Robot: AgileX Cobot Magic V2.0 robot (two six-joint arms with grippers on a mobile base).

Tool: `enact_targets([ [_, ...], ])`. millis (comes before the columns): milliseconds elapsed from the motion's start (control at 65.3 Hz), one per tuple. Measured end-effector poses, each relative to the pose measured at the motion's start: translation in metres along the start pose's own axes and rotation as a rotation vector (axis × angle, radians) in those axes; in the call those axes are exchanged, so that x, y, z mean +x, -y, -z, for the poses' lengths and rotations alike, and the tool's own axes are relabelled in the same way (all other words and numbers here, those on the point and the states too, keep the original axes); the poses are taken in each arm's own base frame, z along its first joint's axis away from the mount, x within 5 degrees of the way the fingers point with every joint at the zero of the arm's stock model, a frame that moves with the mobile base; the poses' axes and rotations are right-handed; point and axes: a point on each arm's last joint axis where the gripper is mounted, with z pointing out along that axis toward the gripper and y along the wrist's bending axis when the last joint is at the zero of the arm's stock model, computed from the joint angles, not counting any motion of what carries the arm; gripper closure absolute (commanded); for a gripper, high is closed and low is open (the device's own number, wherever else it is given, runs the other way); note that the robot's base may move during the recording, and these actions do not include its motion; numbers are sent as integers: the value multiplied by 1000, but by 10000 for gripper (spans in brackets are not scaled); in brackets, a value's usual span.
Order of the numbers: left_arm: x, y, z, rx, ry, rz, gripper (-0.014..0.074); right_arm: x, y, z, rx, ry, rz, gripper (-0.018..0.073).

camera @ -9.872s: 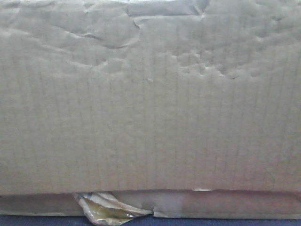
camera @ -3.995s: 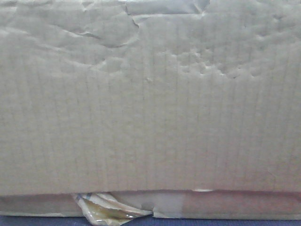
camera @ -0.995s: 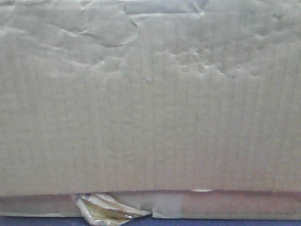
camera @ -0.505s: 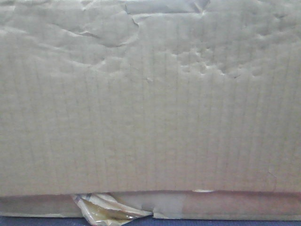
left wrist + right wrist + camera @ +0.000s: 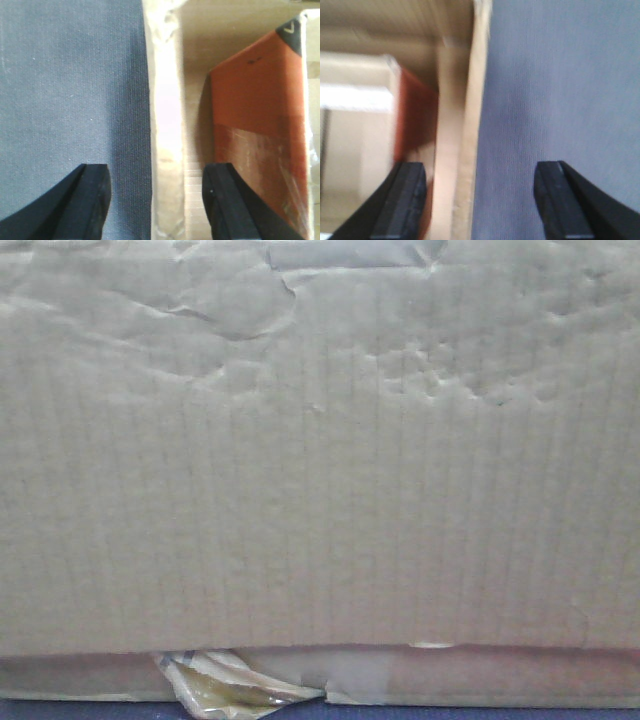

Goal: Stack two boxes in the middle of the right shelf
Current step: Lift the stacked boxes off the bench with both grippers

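The box [image 5: 320,490] fills your front view edge to edge: a tan corrugated face, upright and close to the lens, creased at the upper left and dimpled at the upper right. A strip of glossy tape [image 5: 345,254] crosses its top edge. A crumpled yellowish tape scrap [image 5: 228,690] hangs at the lower left, where the face meets its bottom flap. Below that flap you see a thin band of dark blue surface [image 5: 80,712], on which the box rests. In the left wrist view your left claw [image 5: 160,200] stands spread, its two black fingers [image 5: 92,200] either side of a cardboard wall [image 5: 165,125] seen end-on. Neither finger touches the wall. Outside that wall lies blue-grey cloth [image 5: 70,85]. Inside it an orange packet [image 5: 260,125] sits at a tilt, with shiny film over its lower part. In the right wrist view, which is blurred, your right claw [image 5: 482,200] is likewise spread, straddling a cardboard edge [image 5: 465,125]. The inner finger sits just beside that edge; whether it touches, you cannot tell. The outer finger is well clear, over the cloth. Inside the edge are a red block [image 5: 415,115] and a pale shape [image 5: 355,95], both too blurred to identify. Neither claw grips anything.
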Motion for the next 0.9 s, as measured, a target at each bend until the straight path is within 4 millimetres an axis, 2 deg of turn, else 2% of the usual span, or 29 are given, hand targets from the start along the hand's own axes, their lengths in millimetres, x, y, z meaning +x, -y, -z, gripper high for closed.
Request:
enact_targets([
  [245,0,0,0,-5,3,-4,277,12,0,-21,5,-88,-5,284],
  [903,0,-1,0,-7,4,-4,277,11,-1,-25,10,-101,-8,295],
])
